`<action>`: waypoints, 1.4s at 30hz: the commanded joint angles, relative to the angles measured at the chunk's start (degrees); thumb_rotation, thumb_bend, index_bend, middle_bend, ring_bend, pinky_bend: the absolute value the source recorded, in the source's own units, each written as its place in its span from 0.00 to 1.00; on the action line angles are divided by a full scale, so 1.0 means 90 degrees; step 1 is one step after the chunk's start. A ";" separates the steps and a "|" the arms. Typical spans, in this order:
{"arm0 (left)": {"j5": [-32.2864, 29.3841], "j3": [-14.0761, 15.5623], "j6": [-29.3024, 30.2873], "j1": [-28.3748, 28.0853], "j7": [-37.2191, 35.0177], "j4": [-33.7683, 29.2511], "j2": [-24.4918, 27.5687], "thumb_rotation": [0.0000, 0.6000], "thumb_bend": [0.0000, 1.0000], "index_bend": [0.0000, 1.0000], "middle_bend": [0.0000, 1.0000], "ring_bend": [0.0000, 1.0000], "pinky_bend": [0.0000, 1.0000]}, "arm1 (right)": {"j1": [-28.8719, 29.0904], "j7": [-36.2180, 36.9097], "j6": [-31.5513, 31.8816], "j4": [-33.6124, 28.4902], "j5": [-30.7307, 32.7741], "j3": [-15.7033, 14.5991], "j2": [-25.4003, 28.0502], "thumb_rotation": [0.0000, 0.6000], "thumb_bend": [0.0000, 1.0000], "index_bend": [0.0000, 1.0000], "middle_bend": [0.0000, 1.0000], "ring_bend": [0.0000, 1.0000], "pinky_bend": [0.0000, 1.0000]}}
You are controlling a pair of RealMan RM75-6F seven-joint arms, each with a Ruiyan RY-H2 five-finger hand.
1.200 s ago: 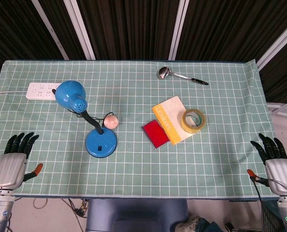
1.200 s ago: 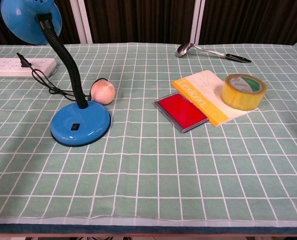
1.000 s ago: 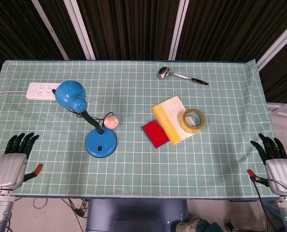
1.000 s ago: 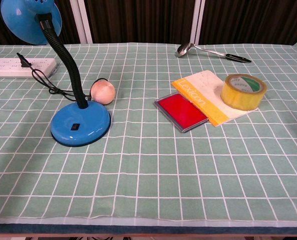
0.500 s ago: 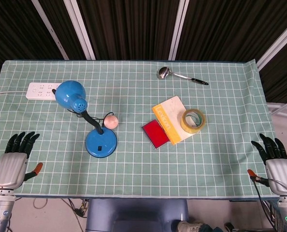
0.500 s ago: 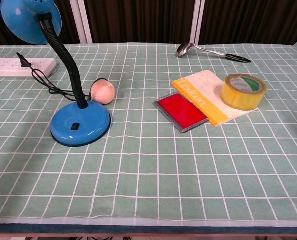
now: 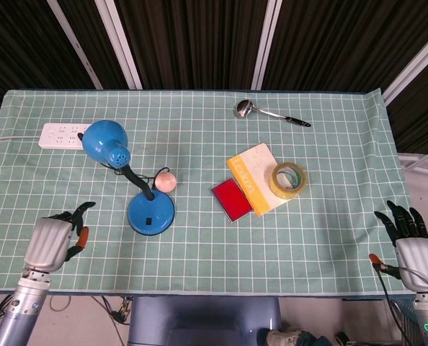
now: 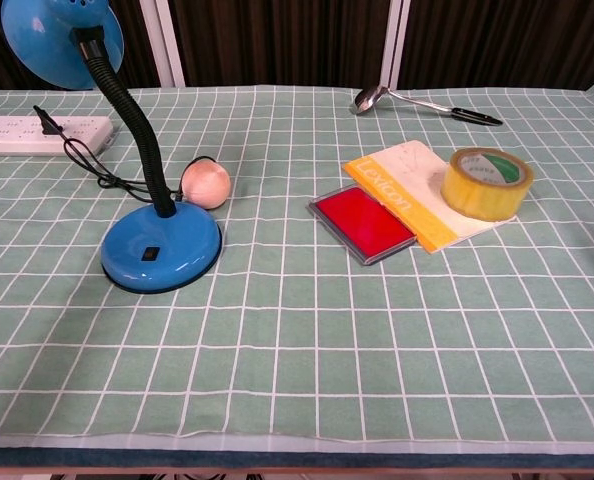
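Note:
My left hand (image 7: 52, 241) hovers over the front left of the table, holding nothing, its fingers apart and pointing right toward the blue desk lamp's base (image 7: 150, 213). A gap of cloth separates them. My right hand (image 7: 413, 241) is over the table's front right corner, fingers spread and empty; the yellow tape roll (image 7: 287, 179) is the nearest thing to it. Neither hand shows in the chest view. The lamp (image 8: 161, 253) stands left of centre with a peach ball (image 8: 206, 184) just behind its base.
A red flat case (image 7: 232, 200) lies beside a yellow-and-white book (image 7: 256, 178), with the tape roll (image 8: 485, 182) on the book's right end. A metal spoon (image 7: 268, 113) is at the back, a white power strip (image 7: 61, 135) at the far left.
My left hand has moved right from over the table's front left corner, turning its fingers toward the lamp base. The right hand and all objects stay put.

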 commanded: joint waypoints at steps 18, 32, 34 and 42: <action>-0.1487 -0.0106 -0.1931 -0.1038 0.0773 0.1115 -0.1460 1.00 0.68 0.24 0.77 0.67 0.76 | -0.0006 -0.0023 -0.0080 -0.0044 0.0103 0.0007 0.0043 1.00 0.24 0.17 0.04 0.06 0.00; -0.1787 -0.0100 -0.2043 -0.1234 0.0916 0.1257 -0.1627 1.00 0.68 0.23 0.77 0.67 0.76 | -0.0008 -0.0078 -0.0114 -0.0078 0.0157 0.0014 0.0056 1.00 0.24 0.17 0.04 0.06 0.00; -0.1809 -0.0091 -0.2061 -0.1260 0.0946 0.1259 -0.1622 1.00 0.68 0.23 0.77 0.67 0.76 | -0.0008 -0.0094 -0.0126 -0.0086 0.0174 0.0016 0.0058 1.00 0.24 0.17 0.04 0.06 0.00; -0.1848 -0.0044 -0.2039 -0.1330 0.1020 0.1217 -0.1623 1.00 0.68 0.23 0.77 0.67 0.76 | -0.0011 -0.0133 -0.0149 -0.0115 0.0219 0.0023 0.0064 1.00 0.24 0.17 0.04 0.06 0.00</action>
